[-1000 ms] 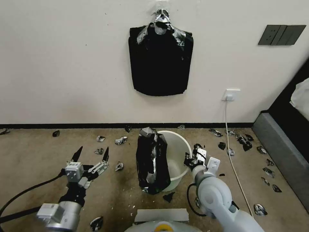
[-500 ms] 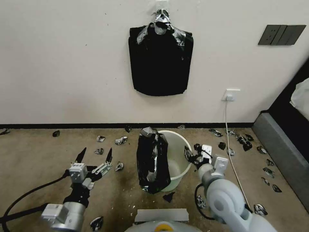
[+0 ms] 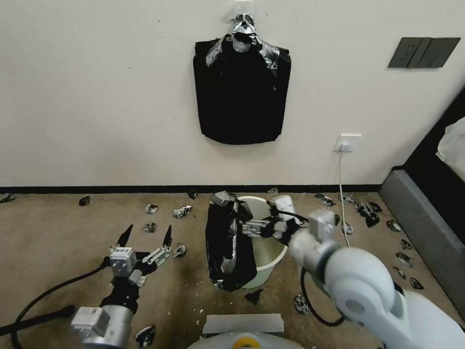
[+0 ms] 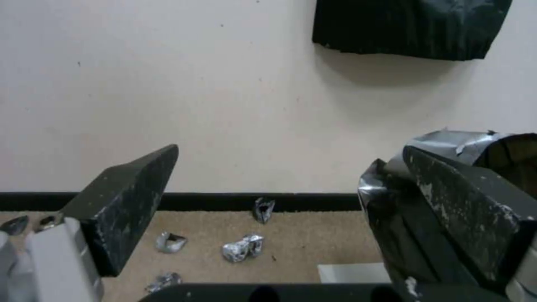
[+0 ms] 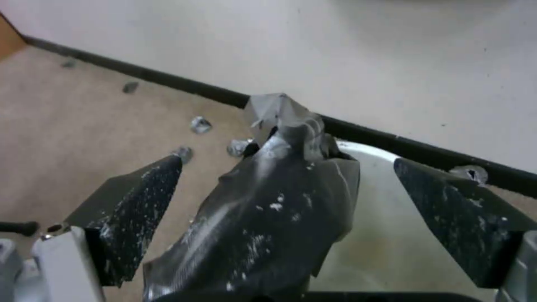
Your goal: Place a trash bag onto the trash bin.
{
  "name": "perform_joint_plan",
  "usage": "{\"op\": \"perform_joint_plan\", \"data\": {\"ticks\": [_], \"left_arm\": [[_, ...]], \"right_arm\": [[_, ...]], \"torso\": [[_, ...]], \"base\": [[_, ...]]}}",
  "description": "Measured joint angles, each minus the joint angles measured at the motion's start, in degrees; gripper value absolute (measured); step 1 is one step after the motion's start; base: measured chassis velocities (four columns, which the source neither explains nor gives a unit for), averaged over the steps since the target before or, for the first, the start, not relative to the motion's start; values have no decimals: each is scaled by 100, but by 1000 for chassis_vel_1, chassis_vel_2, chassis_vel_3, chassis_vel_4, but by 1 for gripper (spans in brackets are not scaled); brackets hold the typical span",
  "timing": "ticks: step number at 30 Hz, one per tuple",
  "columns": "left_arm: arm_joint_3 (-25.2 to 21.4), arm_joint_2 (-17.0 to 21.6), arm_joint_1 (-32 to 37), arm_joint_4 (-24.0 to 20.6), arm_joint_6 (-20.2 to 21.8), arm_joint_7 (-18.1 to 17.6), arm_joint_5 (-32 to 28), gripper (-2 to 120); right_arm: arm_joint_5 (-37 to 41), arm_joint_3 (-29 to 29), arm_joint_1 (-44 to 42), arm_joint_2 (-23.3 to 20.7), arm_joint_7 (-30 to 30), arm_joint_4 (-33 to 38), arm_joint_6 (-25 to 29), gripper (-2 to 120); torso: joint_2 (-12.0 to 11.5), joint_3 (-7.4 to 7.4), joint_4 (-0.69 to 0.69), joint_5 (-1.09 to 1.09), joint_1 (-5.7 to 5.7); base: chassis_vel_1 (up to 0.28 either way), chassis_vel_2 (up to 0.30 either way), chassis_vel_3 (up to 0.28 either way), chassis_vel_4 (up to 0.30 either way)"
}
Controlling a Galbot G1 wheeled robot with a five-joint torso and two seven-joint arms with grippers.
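While the bag waited: only one side of it was hung.
Left gripper [image 3: 145,235]: well above the carpet, fingers spread, holding nothing, apparently idle.
Trash bag [image 3: 228,242]: draped over the near-left rim, hanging outside.
Trash bin [image 3: 271,252]: upright, mouth mostly uncovered.
Right gripper [image 3: 249,227]: fingers apart, straddling the bag's top, seemingly to grab it.

Plain cream wall [image 3: 106,97] above a black baseboard [image 3: 97,189]. Flat bundle of black bags [image 3: 241,92] hung high on the wall. Dark switch plate [image 3: 424,52] at upper right; white socket [image 3: 348,143] lower down, white cable [image 3: 351,242] trailing from it across the floor. Worn tan carpet [image 3: 43,232], littered with small black plastic scraps [image 3: 182,211]. Grey upholstered furniture edge [image 3: 426,232] along the right side.
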Motion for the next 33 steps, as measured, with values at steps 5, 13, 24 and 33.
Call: {"op": "perform_joint_plan", "data": {"ticks": [5,13,24,33], "left_arm": [[-1,-21,0,-40,46,-21,48,100],[-6,14,-58,-77,156,-94,95,100],[57,98,-158,-88,155,-88,52,100],[130,214,-239,-84,196,-101,37,100]], "right_arm": [[161,-463,492,162,509,-157,-193,100],[-275,-1514,1095,668,1262,-591,-574,93],[-1035,-1937,1194,477,1151,-817,-571,56],[-894,-1972,1211,348,1506,-846,-562,23]], "torso": [[0,0,-1,0,0],[0,0,-1,0,0],[0,0,-2,0,0],[0,0,-1,0,0]], "base": [[0,0,0,0],[0,0,0,0],[0,0,0,0],[0,0,0,0]]}}
